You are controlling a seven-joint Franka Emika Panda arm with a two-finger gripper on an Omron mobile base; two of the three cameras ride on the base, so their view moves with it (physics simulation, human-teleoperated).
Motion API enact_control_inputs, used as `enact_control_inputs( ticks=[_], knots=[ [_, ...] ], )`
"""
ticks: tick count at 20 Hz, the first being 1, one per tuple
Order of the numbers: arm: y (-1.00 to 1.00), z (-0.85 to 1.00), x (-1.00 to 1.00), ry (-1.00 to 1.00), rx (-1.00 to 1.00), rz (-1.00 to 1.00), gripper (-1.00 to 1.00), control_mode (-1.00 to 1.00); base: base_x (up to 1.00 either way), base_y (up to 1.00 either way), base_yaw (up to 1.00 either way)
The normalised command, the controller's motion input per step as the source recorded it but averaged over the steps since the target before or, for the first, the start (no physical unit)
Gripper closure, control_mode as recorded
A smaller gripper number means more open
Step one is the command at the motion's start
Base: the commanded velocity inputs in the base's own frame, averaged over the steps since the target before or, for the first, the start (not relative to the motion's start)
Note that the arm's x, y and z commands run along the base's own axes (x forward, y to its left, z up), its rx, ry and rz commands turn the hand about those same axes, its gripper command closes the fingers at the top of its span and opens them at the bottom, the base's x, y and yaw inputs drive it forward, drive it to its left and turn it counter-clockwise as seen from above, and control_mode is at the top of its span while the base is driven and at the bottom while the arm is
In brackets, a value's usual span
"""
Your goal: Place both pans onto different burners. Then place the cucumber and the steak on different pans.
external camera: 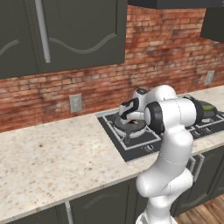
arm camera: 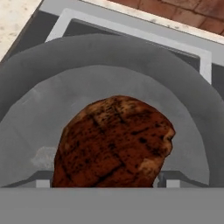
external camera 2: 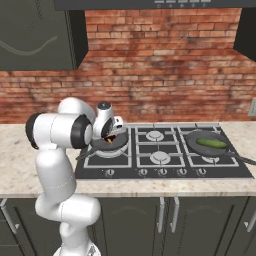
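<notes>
My gripper [arm camera: 107,183] hangs low over the left pan [arm camera: 109,52], and the jaws sit against both sides of the steak [arm camera: 113,140], a brown charred lump that spans the whole gap between them. I cannot tell whether the steak touches the pan floor. In the right base view the gripper [external camera 2: 111,136] stands over that pan [external camera 2: 102,146] on the front left burner. The second pan [external camera 2: 200,136] rests on the right burners with the green cucumber [external camera 2: 211,143] lying in it. The left base view shows the gripper [external camera: 130,120] above the near pan [external camera: 131,129], and the cucumber [external camera: 206,106] behind my arm.
Two middle burners [external camera 2: 155,135] on the black cooktop [external camera 2: 165,172] are bare. A brick wall runs close behind the stove. Speckled counter [external camera: 57,153] stretches left of the cooktop, with a wall outlet [external camera: 75,103] above it. Dark cabinets hang overhead.
</notes>
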Motion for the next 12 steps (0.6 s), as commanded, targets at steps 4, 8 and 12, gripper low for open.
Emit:
enact_control_inputs(
  ticks=[4, 8, 12],
  knots=[
    [0.00, -0.19, 0.17, 0.04, -0.03, 0.00, -1.00, -1.00, 0.00, 0.00, 0.00],
    [0.00, -0.04, 0.03, 0.01, -0.01, 0.01, -1.00, -1.00, 0.00, 0.00, 0.00],
    [0.00, 0.27, -0.01, 0.00, 0.00, 0.04, -1.00, -1.00, 0.00, 0.00, 0.00]
  ],
)
